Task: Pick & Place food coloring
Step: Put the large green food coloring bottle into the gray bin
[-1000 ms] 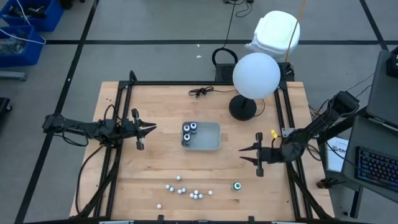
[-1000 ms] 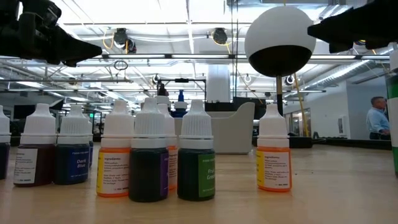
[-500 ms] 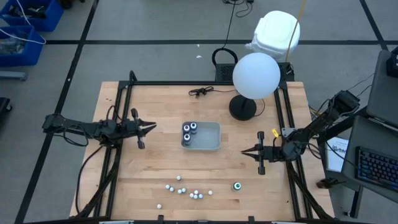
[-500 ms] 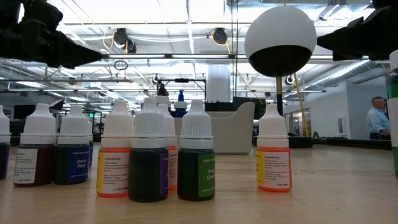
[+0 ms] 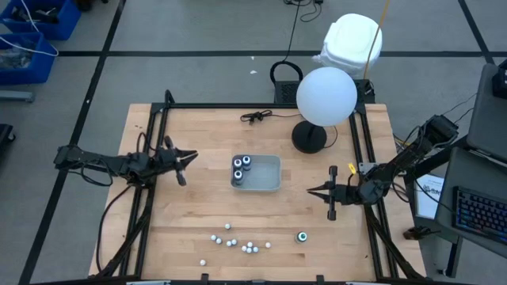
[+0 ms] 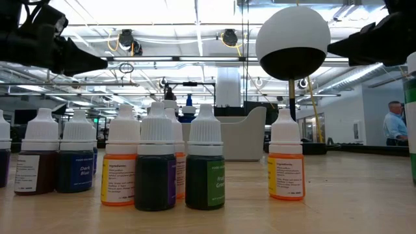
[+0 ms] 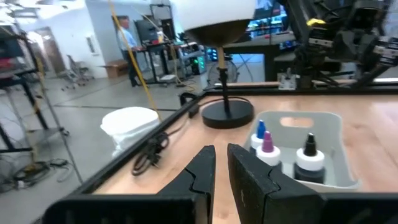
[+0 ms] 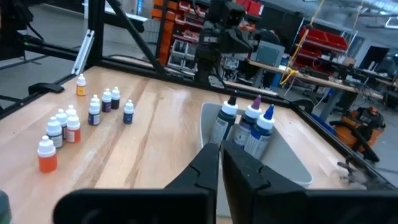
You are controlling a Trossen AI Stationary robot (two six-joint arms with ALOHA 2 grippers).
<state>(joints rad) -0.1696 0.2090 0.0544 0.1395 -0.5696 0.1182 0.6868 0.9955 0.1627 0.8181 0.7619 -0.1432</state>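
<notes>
Three dark food coloring bottles [image 5: 240,166] with pale tops stand in the left end of a grey tray [image 5: 268,180] at mid-table; the left wrist view [image 7: 267,144] and right wrist view [image 8: 245,124] both show them. A fourth, teal-topped bottle [image 5: 302,236] stands on the table near the front. Several tiny white-capped bottles [image 5: 238,241] cluster by the near edge [image 6: 156,162] [image 8: 74,118]. My left gripper [image 5: 195,156] [image 7: 221,163] hovers left of the tray, slightly open. My right gripper [image 5: 310,191] [image 8: 221,155] hovers right of the tray, shut, above the table.
A lamp with a white globe [image 5: 325,95] and black base [image 5: 309,137] stands behind the tray, and a black cable [image 5: 255,117] lies near the far edge. Black frame rails [image 5: 158,158] run along both table sides. A person [image 6: 393,123] stands far off in the room.
My right gripper has shut: its fingertips were spread a second ago and are together now. It has also sunk a little and drifted slightly toward the far edge. My left gripper has rolled somewhat about its own axis. No bottle has moved.
</notes>
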